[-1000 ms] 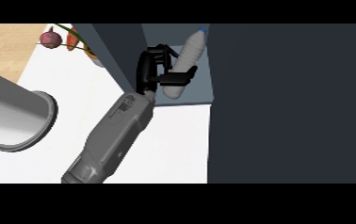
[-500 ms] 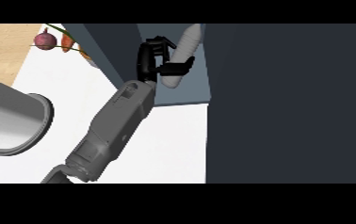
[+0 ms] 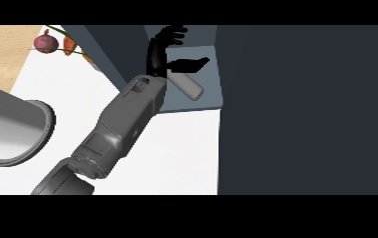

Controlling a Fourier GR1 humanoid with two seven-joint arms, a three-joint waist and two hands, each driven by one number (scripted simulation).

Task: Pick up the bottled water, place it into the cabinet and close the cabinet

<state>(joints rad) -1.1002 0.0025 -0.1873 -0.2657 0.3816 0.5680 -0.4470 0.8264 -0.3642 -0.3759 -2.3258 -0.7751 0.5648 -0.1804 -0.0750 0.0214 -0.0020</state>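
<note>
The cabinet (image 3: 199, 99) stands open at the far edge of the desk (image 3: 177, 147), its dark door (image 3: 295, 107) filling the right side of the head view and its pale shelf exposed between the door and the left wall. The main risk lies with this door: if it is swung shut before the arm is clear of the opening, it would strike the forearm or trap the hand inside. The second risk concerns the bottled water (image 3: 188, 86), which lies tilted on the shelf near the front lip, just beside the thumb; a careless pull-back of the hand could catch it and roll it off the shelf onto the desk. Only one arm shows; it is judged to be the left hand (image 3: 164, 44), because the forearm enters from the lower left corner and runs diagonally up into the cabinet. The fingers are spread apart and lightly curled above the bottle, the thumb juts out sideways, and neither closes on the bottle. Whether the thumb touches the bottle cannot be determined. The right hand is not visible.
</note>
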